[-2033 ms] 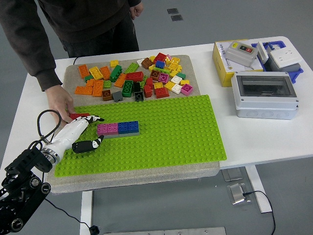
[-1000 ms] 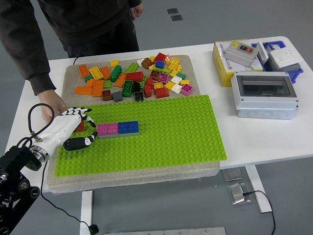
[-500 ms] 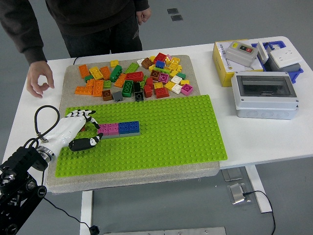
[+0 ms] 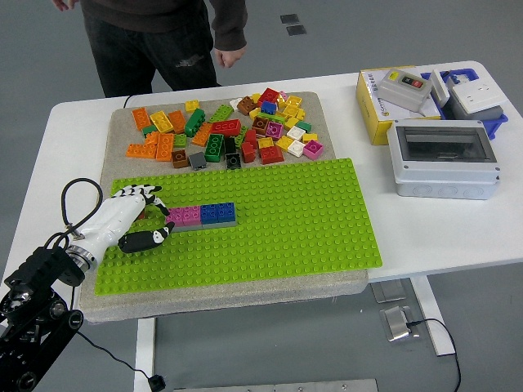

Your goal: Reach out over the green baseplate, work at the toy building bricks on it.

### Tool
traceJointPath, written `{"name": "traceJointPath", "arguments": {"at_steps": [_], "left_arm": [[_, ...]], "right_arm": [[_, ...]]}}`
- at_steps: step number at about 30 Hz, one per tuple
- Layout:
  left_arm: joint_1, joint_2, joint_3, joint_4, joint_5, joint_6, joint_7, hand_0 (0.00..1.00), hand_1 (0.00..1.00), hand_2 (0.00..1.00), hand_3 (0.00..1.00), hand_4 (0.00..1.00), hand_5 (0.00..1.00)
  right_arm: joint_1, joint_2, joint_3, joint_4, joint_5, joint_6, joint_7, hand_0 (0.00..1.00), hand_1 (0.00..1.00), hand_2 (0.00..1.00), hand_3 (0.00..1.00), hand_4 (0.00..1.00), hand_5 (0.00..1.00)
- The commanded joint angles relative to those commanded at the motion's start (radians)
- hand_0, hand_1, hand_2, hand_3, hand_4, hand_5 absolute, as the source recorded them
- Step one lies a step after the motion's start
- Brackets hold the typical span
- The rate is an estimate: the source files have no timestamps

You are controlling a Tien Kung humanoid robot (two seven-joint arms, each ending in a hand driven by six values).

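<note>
The green baseplate (image 4: 286, 220) lies on a beige mat in the middle of the table. On its left part a pink brick (image 4: 181, 216) and a blue brick (image 4: 217, 213) sit joined in a row. My left hand (image 4: 154, 216), white with black fingertips, rests on the plate just left of the pink brick. Its fingers (image 4: 145, 194) curl over a red brick (image 4: 155, 210), of which only a sliver shows, and the thumb (image 4: 149, 238) lies below it. My right hand is out of view.
Several loose bricks (image 4: 229, 131) lie on the mat behind the plate. A grey switch box (image 4: 441, 159), a yellow box (image 4: 377, 110) and a blue tray (image 4: 474, 102) stand at the right. A person (image 4: 163, 41) stands at the far side, hands off the table.
The person's hand has left the table's left side and the person has stepped back. My left hand took in the red brick and has edged toward the pink brick.
</note>
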Motion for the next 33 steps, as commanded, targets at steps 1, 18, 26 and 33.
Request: {"name": "traceJointPath", "arguments": {"at_steps": [1, 18, 26, 33], "left_arm": [[0.0, 0.0, 0.0, 0.001, 0.0, 0.0, 0.0, 0.998, 0.973, 0.923, 0.585, 0.648, 0.505], [0.009, 0.019, -0.017, -0.058, -0.003, -0.004, 0.005, 0.998, 0.971, 0.921, 0.583, 0.649, 0.506], [0.025, 0.021, -0.058, -0.092, -0.023, 0.001, 0.0, 0.998, 0.97, 0.921, 0.581, 0.647, 0.506], [0.074, -0.024, -0.156, -0.104, -0.042, 0.017, -0.023, 0.998, 0.969, 0.923, 0.592, 0.643, 0.502]], "right_arm": [[0.0, 0.0, 0.0, 0.0, 0.0, 0.0, 0.0, 0.629, 0.616, 0.616, 0.613, 0.397, 0.748], [-0.003, -0.001, -0.002, 0.0, -0.002, 0.0, -0.002, 0.629, 0.614, 0.618, 0.613, 0.397, 0.748], [-0.005, 0.0, -0.013, 0.0, 0.003, -0.003, -0.002, 0.629, 0.614, 0.619, 0.613, 0.396, 0.748], [-0.008, 0.004, -0.019, 0.0, 0.0, -0.005, -0.004, 0.629, 0.613, 0.619, 0.613, 0.397, 0.748]]}}
